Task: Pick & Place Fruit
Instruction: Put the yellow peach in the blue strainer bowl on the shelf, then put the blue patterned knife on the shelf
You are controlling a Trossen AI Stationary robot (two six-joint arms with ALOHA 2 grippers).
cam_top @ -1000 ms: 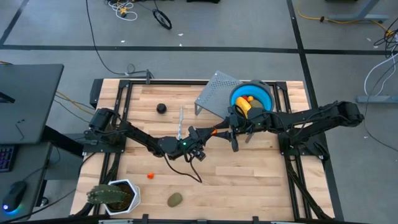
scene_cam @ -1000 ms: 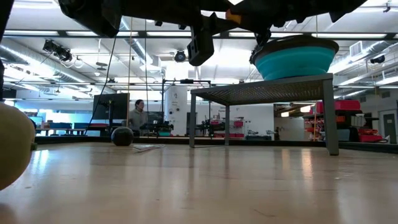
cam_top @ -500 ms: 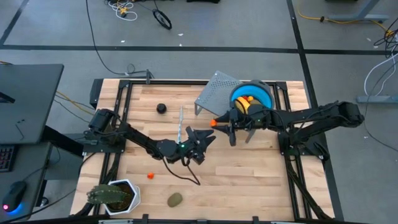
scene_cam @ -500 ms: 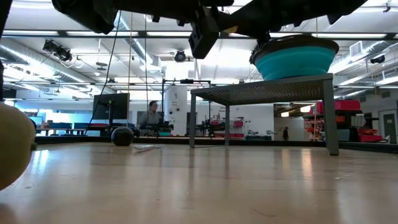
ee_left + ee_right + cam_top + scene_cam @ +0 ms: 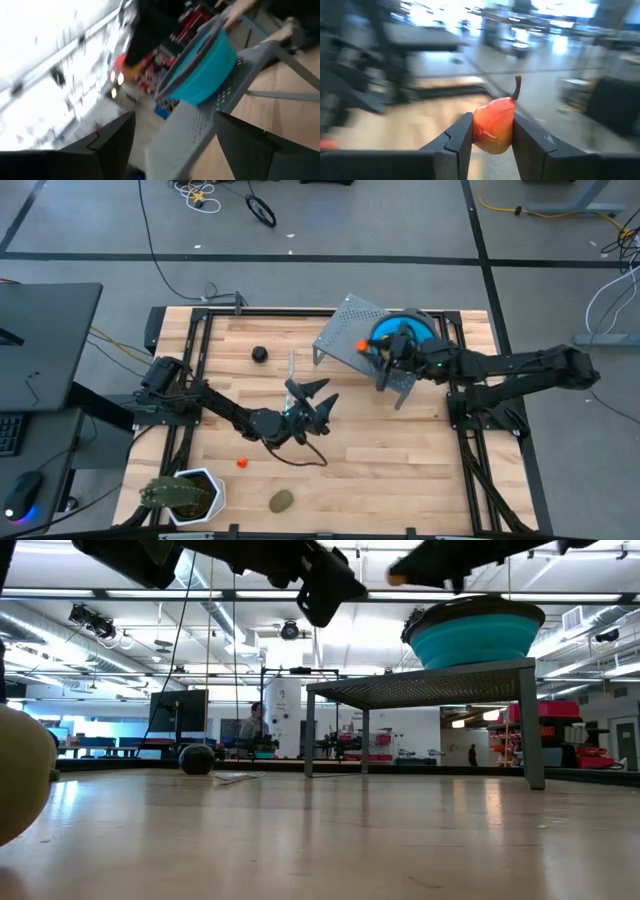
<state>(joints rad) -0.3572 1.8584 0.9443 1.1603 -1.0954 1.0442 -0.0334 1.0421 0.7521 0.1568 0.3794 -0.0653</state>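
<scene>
Orange-red toy pear [image 5: 493, 125] clamped in right gripper [image 5: 490, 132], carried toward teal bowl [image 5: 420, 330]; release over bowl likely next; left gripper [image 5: 312, 402] spread, empty.

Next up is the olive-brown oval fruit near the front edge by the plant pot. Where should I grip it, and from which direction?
Come straight down on the olive-brown oval fruit and pinch across its narrow middle, jaws square to its long axis. It lies flat on bare table, clear of the white pot, so either gripper's fingers should fit on both sides.
</scene>
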